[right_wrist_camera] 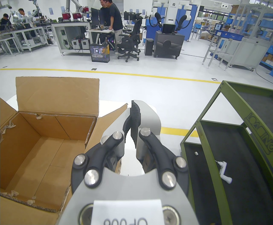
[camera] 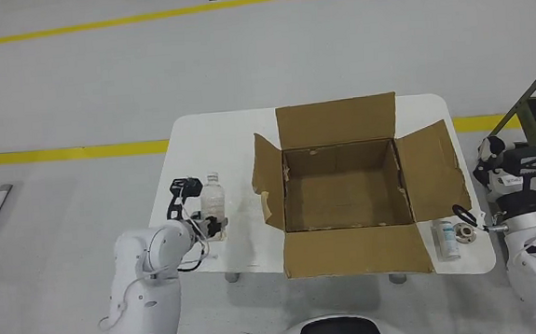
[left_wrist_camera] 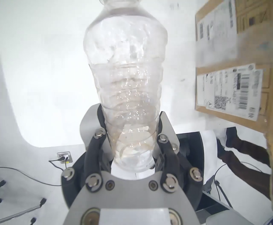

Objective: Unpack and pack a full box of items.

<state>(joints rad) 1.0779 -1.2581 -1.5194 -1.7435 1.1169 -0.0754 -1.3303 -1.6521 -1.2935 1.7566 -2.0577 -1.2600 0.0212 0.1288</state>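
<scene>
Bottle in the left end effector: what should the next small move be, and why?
Probably lift the bottle and carry it toward the open box. The left end effector is shut on its lower part, and the box beside it looks empty, so packing seems likely.

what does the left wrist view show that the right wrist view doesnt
Left wrist view, not right wrist view: the left tool shut on a clear bottle, and labels on the outer side of the cardboard box.
Right wrist view, not left wrist view: the right tool shut on nothing, the bare inside of the cardboard box, and a green cart with a white handle lying in it.
Both: the cardboard box and the white table.
</scene>
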